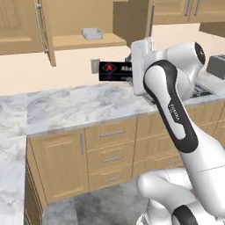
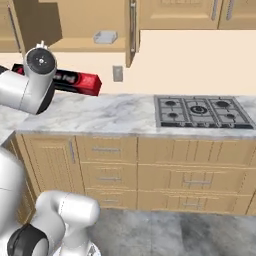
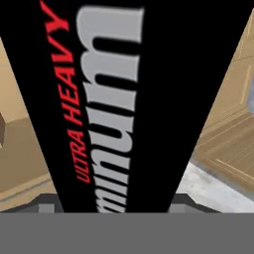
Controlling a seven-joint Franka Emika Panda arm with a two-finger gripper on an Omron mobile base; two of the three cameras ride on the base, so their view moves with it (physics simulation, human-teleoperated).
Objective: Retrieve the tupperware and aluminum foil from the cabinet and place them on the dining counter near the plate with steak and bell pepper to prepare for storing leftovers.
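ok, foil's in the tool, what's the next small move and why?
Probably carry the foil back from the cabinet toward the dining counter. The box hangs above the marble counter, clamped in the tool, so it is out already; the tupperware sits on the shelf.

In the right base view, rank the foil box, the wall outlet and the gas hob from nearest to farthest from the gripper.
1. The foil box, at the left, in the gripper itself above the counter.
2. The wall outlet, just right of the box's red end.
3. The gas hob, far right on the counter.
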